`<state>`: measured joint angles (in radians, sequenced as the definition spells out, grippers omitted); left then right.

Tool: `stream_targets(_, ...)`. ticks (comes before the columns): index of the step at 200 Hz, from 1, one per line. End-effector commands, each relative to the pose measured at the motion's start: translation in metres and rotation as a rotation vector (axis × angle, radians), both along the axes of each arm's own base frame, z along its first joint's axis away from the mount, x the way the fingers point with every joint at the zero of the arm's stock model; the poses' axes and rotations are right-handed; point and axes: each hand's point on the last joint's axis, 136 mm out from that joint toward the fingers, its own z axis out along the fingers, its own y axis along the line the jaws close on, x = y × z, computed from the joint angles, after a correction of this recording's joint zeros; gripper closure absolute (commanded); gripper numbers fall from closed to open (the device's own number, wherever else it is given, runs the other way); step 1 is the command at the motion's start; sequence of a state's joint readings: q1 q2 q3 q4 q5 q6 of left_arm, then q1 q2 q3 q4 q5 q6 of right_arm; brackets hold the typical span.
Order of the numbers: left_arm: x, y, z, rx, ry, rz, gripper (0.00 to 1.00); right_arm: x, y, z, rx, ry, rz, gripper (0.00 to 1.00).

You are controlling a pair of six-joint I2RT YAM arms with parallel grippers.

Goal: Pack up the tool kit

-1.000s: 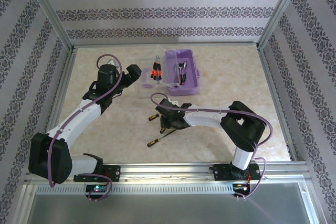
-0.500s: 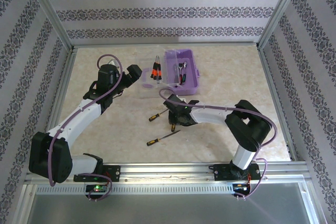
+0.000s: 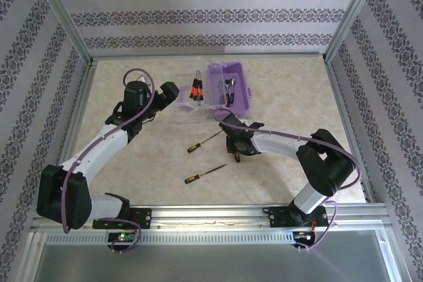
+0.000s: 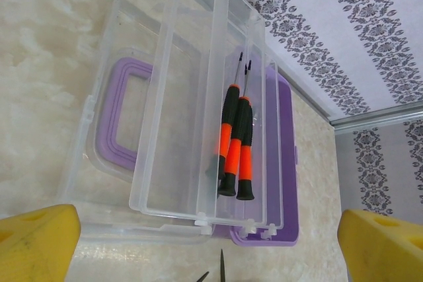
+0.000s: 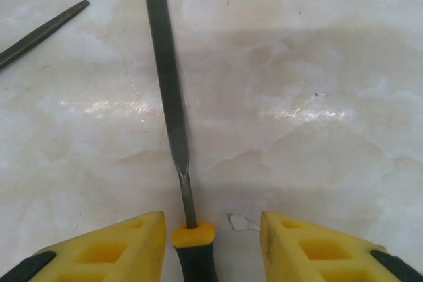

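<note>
1. The right jaws stand partly apart, astride the yellow-and-black handle of a slim file. One finger sits just beside the handle and the other leaves a clear gap, so nothing is clenched.
2. The file's blade points away from the jaws over the marbled table. A second dark shaft lies nearby at an angle.
3. The left jaws are spread wide, with nothing between the yellow fingers. They hover beside the lid of the tool kit.
4. The tool kit sits open near the middle of the table's far edge. Its clear lid is folded out flat, with the purple handle showing through it.
5. Three orange-and-black screwdrivers lie in one lid compartment. Silver tools lie in the lilac base.
6. Two more loose files lie near the table's middle.
</note>
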<state>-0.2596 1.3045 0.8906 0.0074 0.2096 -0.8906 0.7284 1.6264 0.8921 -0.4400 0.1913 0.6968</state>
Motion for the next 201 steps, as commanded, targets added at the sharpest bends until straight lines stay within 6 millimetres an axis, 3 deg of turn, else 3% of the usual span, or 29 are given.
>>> stream_targets(1, 0.007, 0.002, 0.012, -0.013, -0.021, 0.006, 0.0, 0.001, -0.005, 0.012, -0.032, -0.008, 0.047, 0.56)
stream_targets(45, 0.007, 0.001, 0.01, -0.014, -0.017, 0.001, 0.0, 0.0, 0.004, 0.017, -0.026, 0.024, 0.127, 0.52)
stream_targets(108, 0.007, 0.0, 0.008, -0.02, -0.01, -0.002, 0.0, -0.012, -0.001, -0.009, -0.064, 0.119, 0.15, 0.53)
stream_targets(163, 0.008, -0.002, 0.004, -0.028, 0.0, -0.006, 0.0, -0.014, -0.002, -0.02, -0.074, 0.14, 0.146, 0.69)
stream_targets(201, 0.008, -0.001, 0.004, -0.027, 0.001, -0.006, 0.0, -0.015, -0.006, -0.027, -0.101, 0.153, 0.143, 0.73)
